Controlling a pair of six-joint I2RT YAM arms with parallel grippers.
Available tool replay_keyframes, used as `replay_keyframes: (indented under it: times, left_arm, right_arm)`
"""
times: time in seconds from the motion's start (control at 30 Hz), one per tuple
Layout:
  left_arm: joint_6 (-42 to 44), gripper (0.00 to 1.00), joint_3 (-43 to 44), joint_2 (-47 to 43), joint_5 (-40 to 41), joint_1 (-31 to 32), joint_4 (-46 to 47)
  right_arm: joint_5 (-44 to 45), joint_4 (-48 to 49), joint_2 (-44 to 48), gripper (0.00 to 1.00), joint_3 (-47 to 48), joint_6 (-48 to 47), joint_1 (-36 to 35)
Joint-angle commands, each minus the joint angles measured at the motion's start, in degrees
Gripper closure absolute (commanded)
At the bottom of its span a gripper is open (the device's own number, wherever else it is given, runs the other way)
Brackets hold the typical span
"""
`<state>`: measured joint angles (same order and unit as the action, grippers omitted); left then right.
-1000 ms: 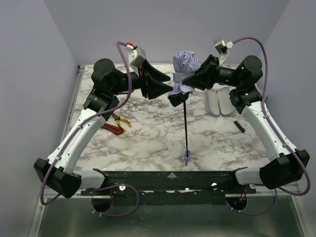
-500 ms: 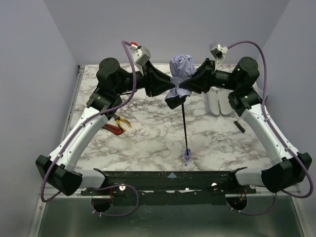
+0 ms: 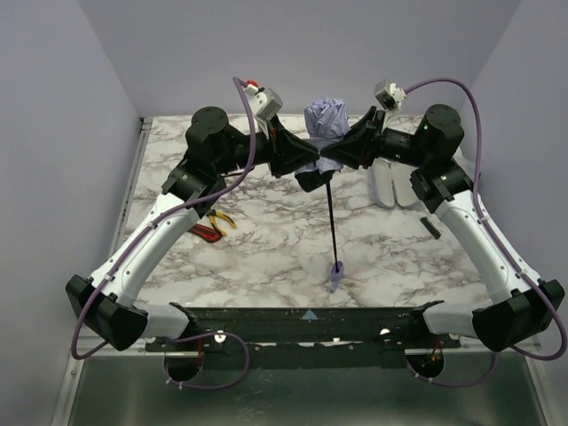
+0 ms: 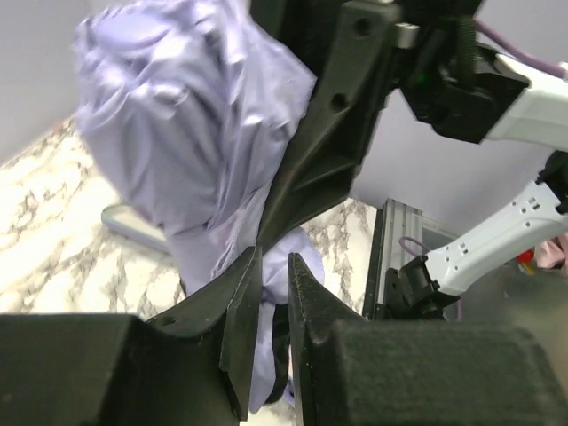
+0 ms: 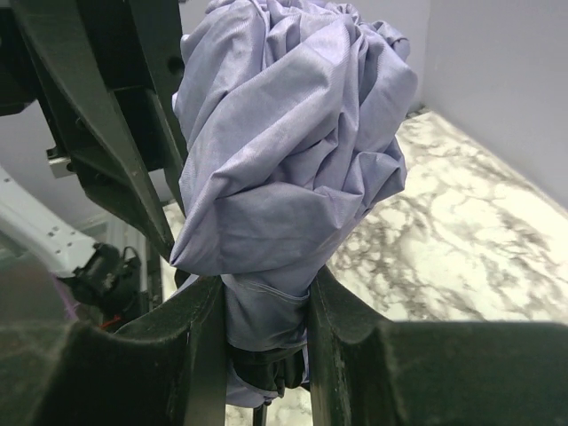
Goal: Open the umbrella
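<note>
The umbrella (image 3: 326,120) is a folded lavender bundle held up over the far middle of the table. Its thin black shaft (image 3: 331,217) slants down to the small lavender handle (image 3: 335,276) on the marble. My right gripper (image 5: 264,311) is shut on the bundle's neck, below the crumpled canopy (image 5: 293,151). My left gripper (image 4: 275,266) meets it from the other side. Its jaws stand nearly together with a fold of lavender fabric (image 4: 271,280) in the narrow gap. Whether they pinch that fold does not show. In the top view both grippers (image 3: 306,160) (image 3: 344,153) touch the bundle.
Pliers with red and yellow handles (image 3: 211,222) lie left of centre. A pale oval pair (image 3: 395,185) lies at the right under the right arm, a small black comb-like piece (image 3: 429,225) near it. The metal rail (image 3: 139,151) runs along the table's left edge.
My left arm has edged right at the umbrella's neck and its jaws have narrowed. The right gripper and the bundle shifted slightly left, and the handle slid a little.
</note>
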<state>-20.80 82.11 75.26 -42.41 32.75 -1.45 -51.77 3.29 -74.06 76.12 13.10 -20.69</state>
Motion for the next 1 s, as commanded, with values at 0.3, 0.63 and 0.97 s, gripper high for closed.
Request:
replay_keyframes:
  times: [0.3, 0.63, 0.97]
  left_arm:
    - [3.0, 0.68, -3.2, -2.8, 8.4, -1.7, -3.7]
    - [-0.6, 0.64, -4.1, -3.4, 4.2, -3.8, 3.0]
    - [-3.2, 0.60, -5.3, -3.0, -0.7, -2.0, 7.6]
  right_arm:
    - [0.7, 1.0, 3.4, 1.00, 0.2, -2.7, -0.5]
    - [-0.2, 0.1, 2.5, 1.00, 0.5, -3.0, -0.5]
    - [0.4, -1.2, 1.5, 1.00, 1.3, -3.2, -0.8]
